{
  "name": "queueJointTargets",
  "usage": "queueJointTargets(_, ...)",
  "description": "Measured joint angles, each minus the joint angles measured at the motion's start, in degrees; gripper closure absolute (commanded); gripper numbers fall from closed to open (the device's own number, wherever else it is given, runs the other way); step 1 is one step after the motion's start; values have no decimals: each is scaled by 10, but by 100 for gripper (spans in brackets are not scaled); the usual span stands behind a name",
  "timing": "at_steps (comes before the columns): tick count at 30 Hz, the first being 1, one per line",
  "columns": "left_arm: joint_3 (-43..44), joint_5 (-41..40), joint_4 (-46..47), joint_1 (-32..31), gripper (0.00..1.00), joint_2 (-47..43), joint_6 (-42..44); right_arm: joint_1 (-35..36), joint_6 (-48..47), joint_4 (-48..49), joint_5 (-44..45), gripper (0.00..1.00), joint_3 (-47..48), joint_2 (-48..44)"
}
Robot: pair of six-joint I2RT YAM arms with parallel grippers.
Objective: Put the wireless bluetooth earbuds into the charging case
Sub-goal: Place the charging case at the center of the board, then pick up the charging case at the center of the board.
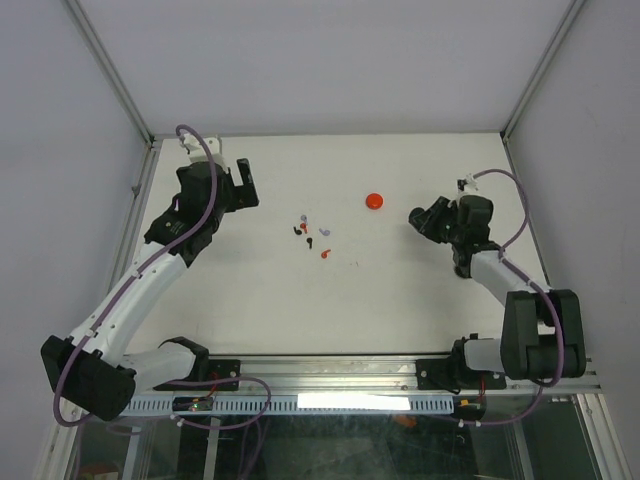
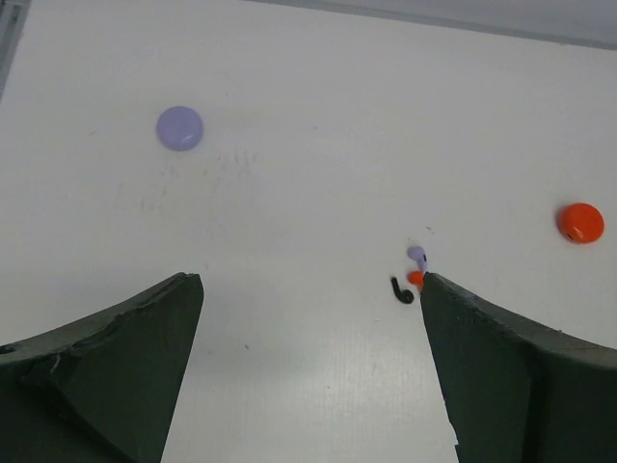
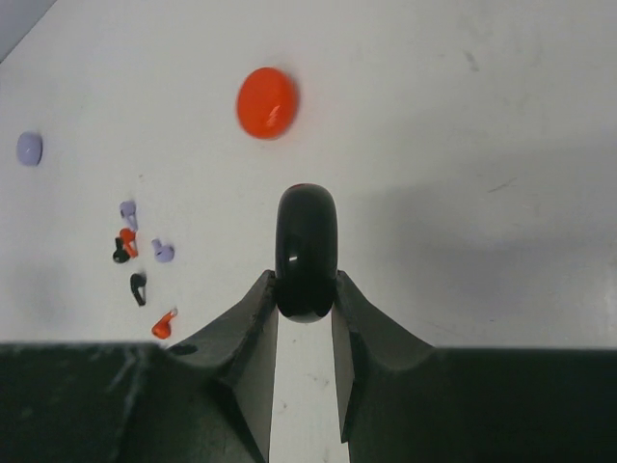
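Right gripper point(image 3: 306, 289): my fingers are clamped on the black case point(image 3: 307, 251). It is held on edge, one pad on each flat face, with most of it poking past the tips. It looks closed, but edge-on I can't be sure.

Left gripper point(image 2: 310, 285): my fingers are spread wide, with nothing between them and touching nothing.

The earbuds point(image 3: 162, 252) lie loose on the table point(image 1: 400, 300) in a small scatter, left of the red case point(image 1: 374, 201) and nearer my bases. There are two lavender, two red and two black. All are out of any case and none touches my fingers.

From the left wrist, three buds show just beside my right-hand fingertip, and the red case is well off to the right. The lavender case point(image 2: 180, 128) is far to the left of the red case, well apart from the buds.

Seen from the top, my right gripper sits to the right of the red case, apart from it. Bare table runs all round the red case and between it and the buds.
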Motion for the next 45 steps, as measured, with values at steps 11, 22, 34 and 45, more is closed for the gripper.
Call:
queueJointTargets(11,-31,-37,-5,43,1,-4,-8,-106,49,-8,0,93,64,149)
queueJointTargets(22,-39,-44,-9,85,1,-19,-29,-133,50,-47,-16,66,120,236)
queueJointTargets(34,-39,1,-9,128,1,-19,-53,-133,36,-108,32,39,93,171)
queueJointTargets(45,-39,3,-9,128,1,30,-61,-97,-8,-183,78,30,73,-7)
